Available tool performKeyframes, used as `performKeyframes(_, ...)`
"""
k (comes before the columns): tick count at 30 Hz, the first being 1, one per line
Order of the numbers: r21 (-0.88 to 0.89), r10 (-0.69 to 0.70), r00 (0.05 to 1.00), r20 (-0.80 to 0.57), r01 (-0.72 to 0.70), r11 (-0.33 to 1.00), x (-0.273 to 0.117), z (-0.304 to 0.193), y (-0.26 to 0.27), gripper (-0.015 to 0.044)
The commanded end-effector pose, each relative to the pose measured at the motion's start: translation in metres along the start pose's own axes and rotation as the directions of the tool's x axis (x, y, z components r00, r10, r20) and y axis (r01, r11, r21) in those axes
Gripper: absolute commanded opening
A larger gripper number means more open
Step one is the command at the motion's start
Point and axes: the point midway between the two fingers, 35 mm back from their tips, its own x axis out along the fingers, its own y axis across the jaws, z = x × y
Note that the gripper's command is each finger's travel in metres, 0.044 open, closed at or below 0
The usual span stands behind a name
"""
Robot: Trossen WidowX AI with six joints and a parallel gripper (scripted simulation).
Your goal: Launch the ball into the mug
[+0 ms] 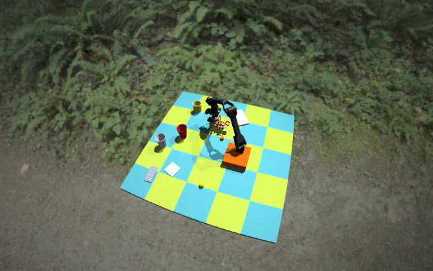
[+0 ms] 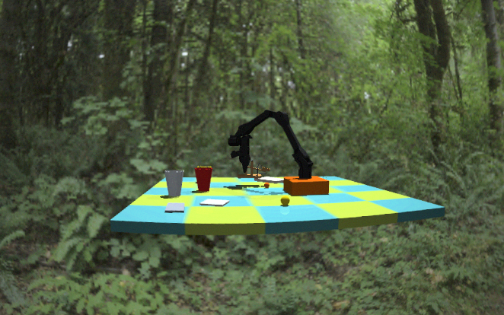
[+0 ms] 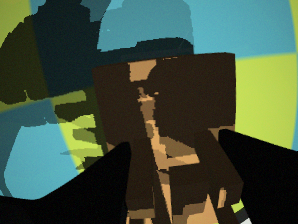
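As we view the board [image 1: 268,188] [image 2: 222,227], our pincer [image 1: 212,120] [image 2: 244,171] [image 3: 174,144] points downward, clamped on the wooden catapult [image 1: 219,122] [image 2: 254,175] [image 3: 165,100], whose frame lies between the fingertips. We find the orange ball [image 1: 222,138] [image 2: 266,185] near the catapult, outside our grip, and the yellow mug [image 1: 197,107] well apart from the pincer.

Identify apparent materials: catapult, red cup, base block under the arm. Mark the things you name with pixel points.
Catapult [image 1: 218,123] [image 3: 105,115]: probably wood, matte; plain tan-brown, blocky beams.
Red cup [image 1: 182,130] [image 2: 203,179]: perhaps plastic; opaque, evenly colored.
Orange base block [image 1: 236,157] [image 2: 306,186]: painted or plastic, can't tell; uniform flat color.
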Motion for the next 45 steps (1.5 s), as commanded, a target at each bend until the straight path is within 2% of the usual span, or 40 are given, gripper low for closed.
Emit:
performKeyframes(1,0.133,-0.002,1.000,0.002,0.002,0.991,-0.002,0.001,-0.002,0.0000)
performKeyframes(11,0.427,-0.003,1.000,0.002,0.002,0.904,-0.001,0.001,-0.014,0.0000)
performKeyframes(21,0.433,-0.004,1.000,0.002,0.003,0.901,0.001,0.000,-0.018,0.0000)
performKeyframes(45,0.433,-0.004,1.000,0.002,0.003,0.901,0.041,0.000,-0.019,0.0000)
